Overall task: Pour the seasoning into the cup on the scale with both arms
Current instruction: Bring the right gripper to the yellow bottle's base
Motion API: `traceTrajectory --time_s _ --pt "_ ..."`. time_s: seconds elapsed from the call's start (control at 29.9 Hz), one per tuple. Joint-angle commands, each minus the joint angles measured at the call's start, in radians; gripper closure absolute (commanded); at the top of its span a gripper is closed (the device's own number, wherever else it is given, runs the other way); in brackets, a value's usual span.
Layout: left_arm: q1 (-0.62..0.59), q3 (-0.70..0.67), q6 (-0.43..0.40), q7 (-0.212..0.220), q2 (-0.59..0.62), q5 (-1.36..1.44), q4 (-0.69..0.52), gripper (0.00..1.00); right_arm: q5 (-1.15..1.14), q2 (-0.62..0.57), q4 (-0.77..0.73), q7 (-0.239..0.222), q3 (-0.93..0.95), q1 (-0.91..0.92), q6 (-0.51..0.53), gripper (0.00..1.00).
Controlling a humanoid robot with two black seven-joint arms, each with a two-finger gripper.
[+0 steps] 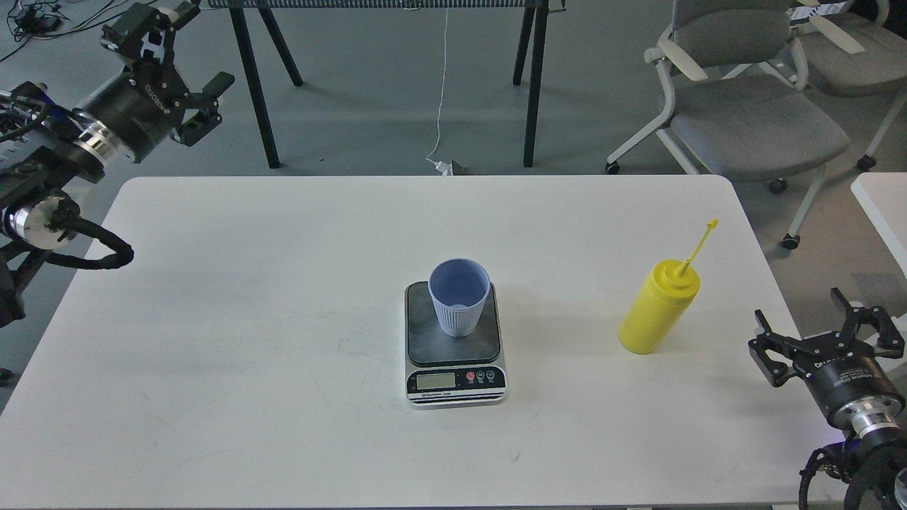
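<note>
Nearest the camera, at the table's lower right corner, the right gripper (822,327) hovers with its black fingers spread apart, holding nothing. It sits right of the kitchen scale (455,345) and the yellow squeeze bottle (657,308), which stands upright on the white table (248,319), well apart from the scale. The bottle's cap strap (701,244) sticks up and to the right from the nozzle. On the scale's dark weighing plate stands the light-blue ribbed cup (460,297), upright and open, toward the plate's far half; the LCD and round buttons, one red, lie in front of it. Far to the left of the scale and beyond the table's back edge, the left gripper (181,60) is raised over the floor, fingers apart, empty. Grey office chairs (751,113) stand behind the table to the scale's right.
</note>
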Motion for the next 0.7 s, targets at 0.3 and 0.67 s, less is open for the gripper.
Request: traceTrajectory --time_s 0.3,0.67 --pt "0.001 0.003 0.000 0.000 -0.001 0.003 0.000 0.01 -0.132 0.160 -0.017 0.000 -0.001 -0.005 0.000 0.01" --pt "0.013 0.002 0.000 0.000 0.000 0.004 -0.002 0.01 -0.165 0.218 -0.077 -0.002 -0.003 -0.006 0.000 0.01"
